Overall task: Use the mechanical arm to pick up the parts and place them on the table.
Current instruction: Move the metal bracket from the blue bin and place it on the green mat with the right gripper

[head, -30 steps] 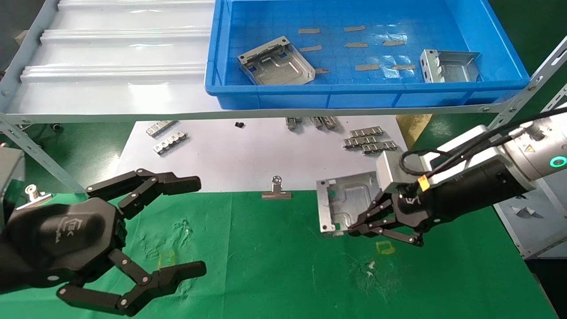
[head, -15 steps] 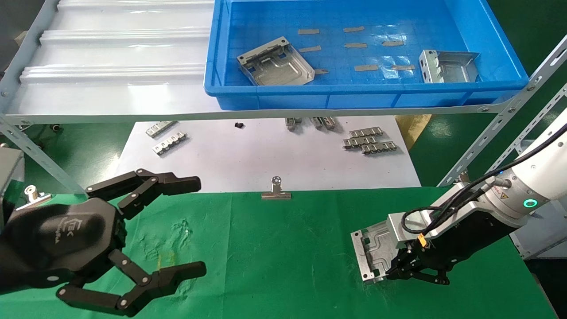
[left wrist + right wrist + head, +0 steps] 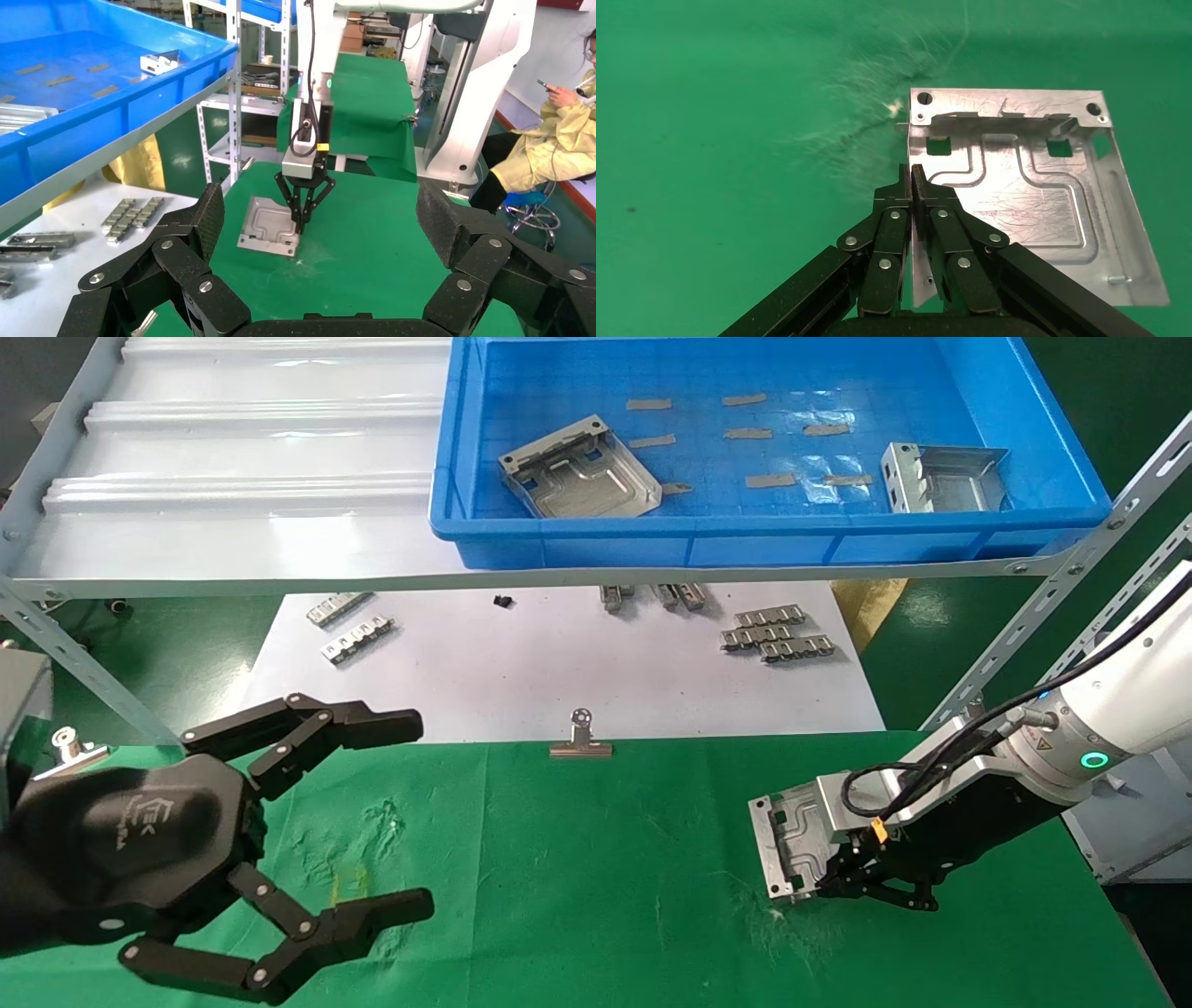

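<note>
My right gripper (image 3: 824, 889) is shut on the folded side edge of a silvery stamped plate (image 3: 790, 840). The plate lies low on the green table (image 3: 596, 896) at the right, by white scuff marks. The right wrist view shows the fingers (image 3: 899, 210) pinched on that edge and the plate (image 3: 1032, 203) flat over the cloth. The left wrist view shows the same plate (image 3: 263, 226) and the right gripper (image 3: 302, 223). My left gripper (image 3: 414, 810) is open and empty, parked at the front left. Two more plates (image 3: 582, 467) (image 3: 941, 477) lie in the blue tray (image 3: 745, 537).
The tray sits on a white shelf with a grey metal rail (image 3: 279, 584) above the table's far edge. Small ridged strips (image 3: 778, 633) lie on a white sheet (image 3: 559, 663). A binder clip (image 3: 580, 738) holds the cloth's edge. A seated person (image 3: 562, 133) is far off.
My right arm has carried the plate from mid-air near the white sheet down and to the right onto the green cloth. The left arm has not moved.
</note>
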Robot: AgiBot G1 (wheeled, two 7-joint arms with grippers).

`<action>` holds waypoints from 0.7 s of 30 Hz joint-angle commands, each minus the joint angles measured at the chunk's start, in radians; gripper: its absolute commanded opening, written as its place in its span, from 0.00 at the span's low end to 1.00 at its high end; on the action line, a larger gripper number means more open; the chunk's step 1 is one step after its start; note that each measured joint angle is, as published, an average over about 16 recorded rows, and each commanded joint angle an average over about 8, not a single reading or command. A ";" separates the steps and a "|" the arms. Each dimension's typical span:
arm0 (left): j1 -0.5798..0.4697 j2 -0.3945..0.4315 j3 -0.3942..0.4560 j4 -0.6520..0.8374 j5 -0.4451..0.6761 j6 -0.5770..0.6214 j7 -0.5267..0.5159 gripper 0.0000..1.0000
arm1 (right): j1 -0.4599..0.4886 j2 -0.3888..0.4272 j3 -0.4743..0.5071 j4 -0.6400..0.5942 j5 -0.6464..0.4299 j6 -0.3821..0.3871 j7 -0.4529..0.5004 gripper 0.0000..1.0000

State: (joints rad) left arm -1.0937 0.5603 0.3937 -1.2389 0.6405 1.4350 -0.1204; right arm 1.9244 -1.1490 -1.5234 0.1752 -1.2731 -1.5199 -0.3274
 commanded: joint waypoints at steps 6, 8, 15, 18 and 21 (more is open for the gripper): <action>0.000 0.000 0.000 0.000 0.000 0.000 0.000 1.00 | -0.012 -0.029 -0.009 -0.056 -0.015 0.019 -0.037 0.80; 0.000 0.000 0.000 0.000 0.000 0.000 0.000 1.00 | -0.011 -0.037 -0.015 -0.066 -0.024 0.023 -0.043 0.97; 0.000 0.000 0.000 0.000 0.000 0.000 0.000 1.00 | -0.001 -0.055 -0.027 -0.095 -0.041 0.025 -0.050 1.00; 0.000 0.000 0.000 0.000 0.000 0.000 0.000 1.00 | 0.013 -0.051 -0.016 -0.099 -0.026 0.006 -0.058 1.00; 0.000 0.000 0.000 0.000 0.000 0.000 0.000 1.00 | 0.029 -0.037 0.009 -0.102 0.012 -0.025 -0.065 1.00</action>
State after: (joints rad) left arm -1.0937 0.5603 0.3937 -1.2389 0.6404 1.4350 -0.1204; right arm 1.9485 -1.1822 -1.5104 0.0704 -1.2542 -1.5436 -0.3810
